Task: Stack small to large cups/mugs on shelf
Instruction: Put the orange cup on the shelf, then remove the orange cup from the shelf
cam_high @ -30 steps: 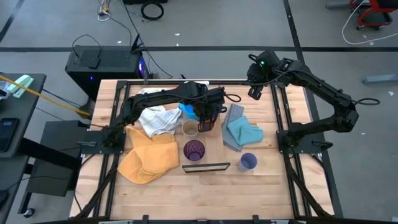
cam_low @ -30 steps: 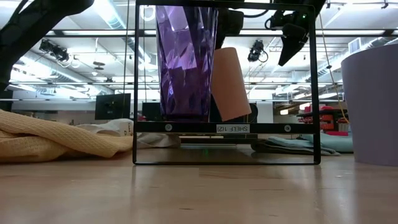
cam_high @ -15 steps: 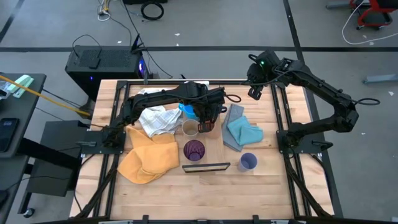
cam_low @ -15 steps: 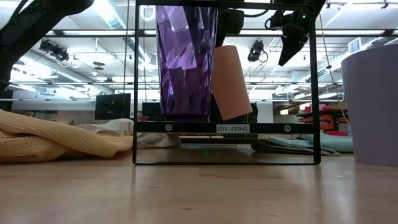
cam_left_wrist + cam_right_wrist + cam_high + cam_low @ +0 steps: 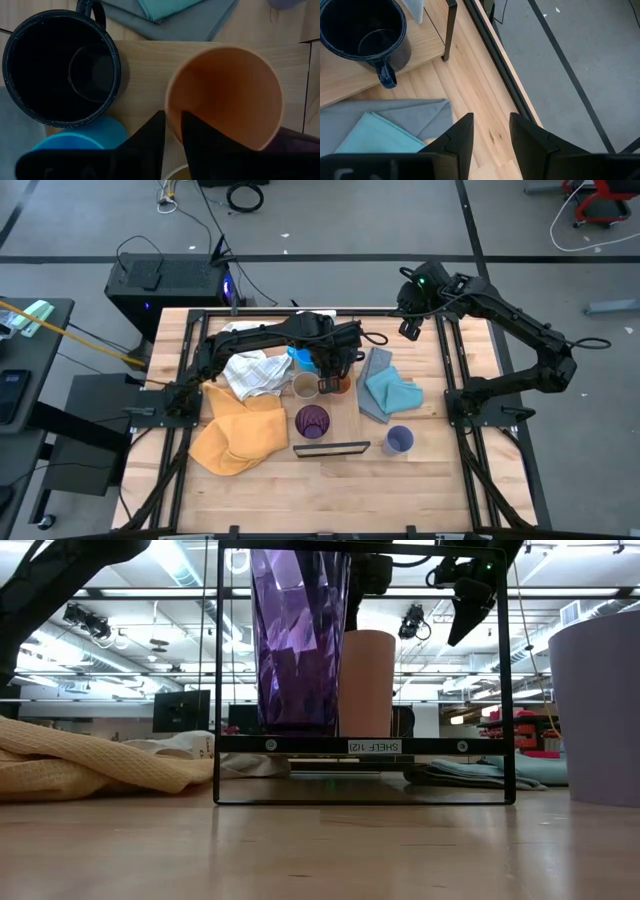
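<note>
Orange cup (image 5: pixel 227 92) stands upright on the shelf (image 5: pixel 145 65), centre of the high view, its rim still between the narrowly set, opening fingers of the left gripper (image 5: pixel 171 131). Low view: same cup (image 5: pixel 367 682) sits level on the shelf plank just right of the dark purple tumbler (image 5: pixel 298 638). Navy mug (image 5: pixel 60 70) stands near on the same plank, light blue mug (image 5: pixel 82 140) beside it. Tan cup (image 5: pixel 305 387) sits left of the orange cup, behind the tumbler. Lavender cup (image 5: pixel 399 440) stands on the bench, lower right. Right gripper (image 5: pixel 490 132) hovers apart at the upper right bench edge, fingers moderately spread, empty.
</note>
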You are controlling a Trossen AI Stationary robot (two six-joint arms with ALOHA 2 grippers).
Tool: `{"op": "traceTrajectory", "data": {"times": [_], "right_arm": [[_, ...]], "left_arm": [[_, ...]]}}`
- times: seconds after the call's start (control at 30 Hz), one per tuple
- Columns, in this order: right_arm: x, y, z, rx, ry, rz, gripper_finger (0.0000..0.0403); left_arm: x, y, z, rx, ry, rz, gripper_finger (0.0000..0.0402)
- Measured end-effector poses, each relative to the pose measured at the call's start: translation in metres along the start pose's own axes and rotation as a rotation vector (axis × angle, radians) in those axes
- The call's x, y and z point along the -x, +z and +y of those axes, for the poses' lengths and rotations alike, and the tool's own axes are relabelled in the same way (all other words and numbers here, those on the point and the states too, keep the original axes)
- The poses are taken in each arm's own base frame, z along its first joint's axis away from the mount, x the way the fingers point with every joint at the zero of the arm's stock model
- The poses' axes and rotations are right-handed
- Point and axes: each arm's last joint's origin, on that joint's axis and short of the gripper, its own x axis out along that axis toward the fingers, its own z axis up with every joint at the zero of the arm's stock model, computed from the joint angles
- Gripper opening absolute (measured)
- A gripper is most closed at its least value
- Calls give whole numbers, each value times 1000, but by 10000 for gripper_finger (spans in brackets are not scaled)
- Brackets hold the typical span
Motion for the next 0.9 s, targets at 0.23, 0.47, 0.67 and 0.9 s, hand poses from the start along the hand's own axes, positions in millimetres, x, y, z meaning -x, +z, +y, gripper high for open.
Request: {"op": "traceTrajectory", "data": {"times": [0.23,0.47,0.67,0.9], "right_arm": [[0,0,0,0,0,0,132],[0,0,0,0,0,0,132],[0,0,0,1,0,0,132],[0,0,0,4,0,0,132]], "left_arm": [[0,0,0,0,0,0,74],[0,0,0,0,1,-1,92],[0,0,0,4,1,-2,115],[0,1,0,20,1,-11,144]]}}
